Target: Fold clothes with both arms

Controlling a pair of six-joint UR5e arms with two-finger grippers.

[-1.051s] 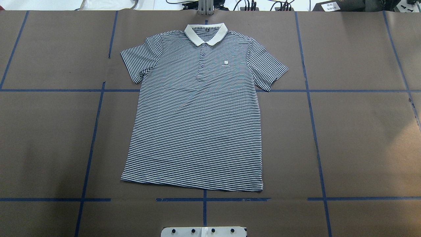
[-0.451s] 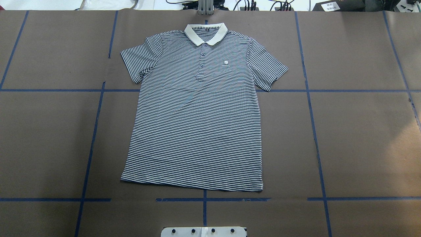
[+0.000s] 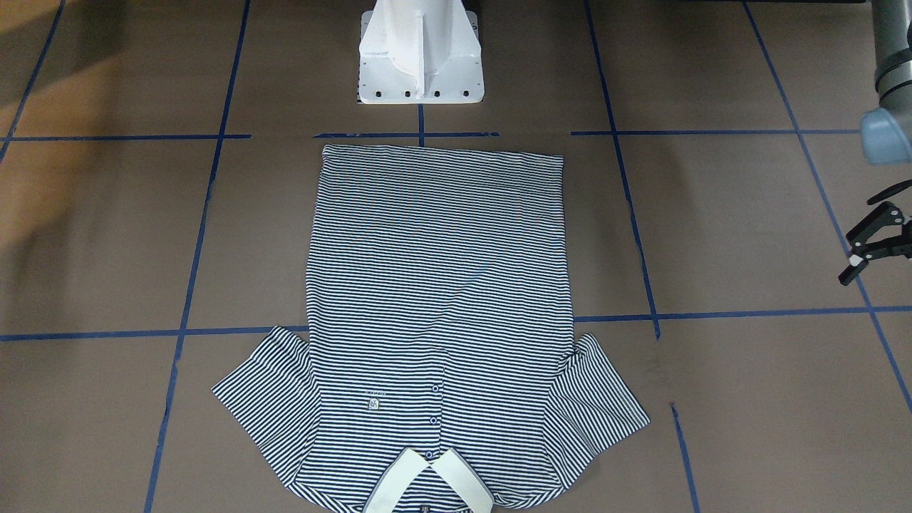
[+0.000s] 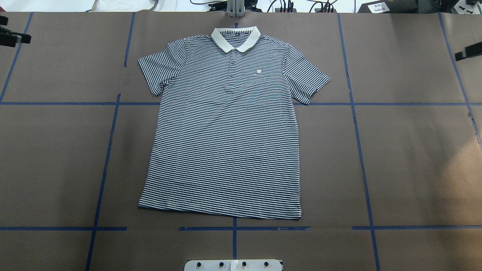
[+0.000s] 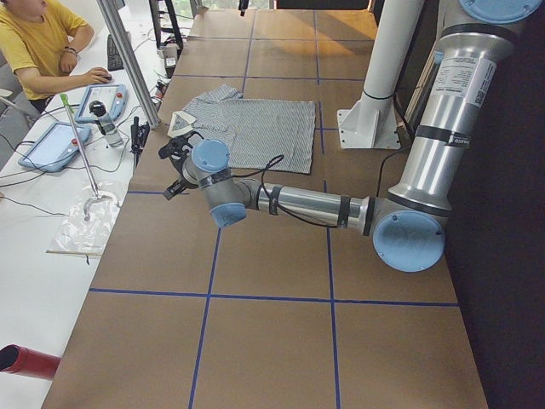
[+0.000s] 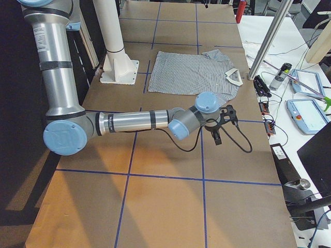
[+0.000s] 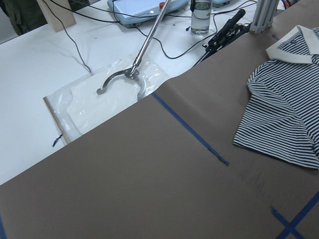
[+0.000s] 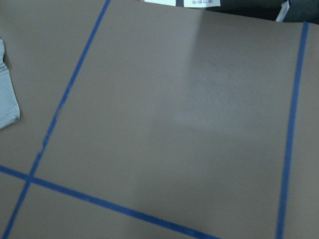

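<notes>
The navy-and-white striped polo shirt (image 4: 226, 131) lies flat and face up on the brown table, collar (image 4: 235, 38) at the far edge and hem near the robot base. It also shows in the front-facing view (image 3: 438, 285) and in the left wrist view (image 7: 284, 114). My left gripper (image 4: 11, 32) is at the far left edge of the overhead view, well clear of the left sleeve. In the front-facing view it (image 3: 849, 254) is open and empty. My right gripper (image 4: 469, 52) shows one finger at the far right edge. In the exterior right view it (image 6: 223, 124) is spread open and empty.
The white pedestal base (image 3: 420, 50) stands behind the hem. Blue tape lines (image 4: 109, 143) grid the table. Beyond the far edge, a white bench holds a metal grabber tool (image 7: 129, 74), a bottle (image 7: 201, 17) and tablets. A seated operator (image 5: 38, 43) is there.
Both grippers have come into the overhead view, the left at the far left edge and the right at the far right edge. The shirt has not moved.
</notes>
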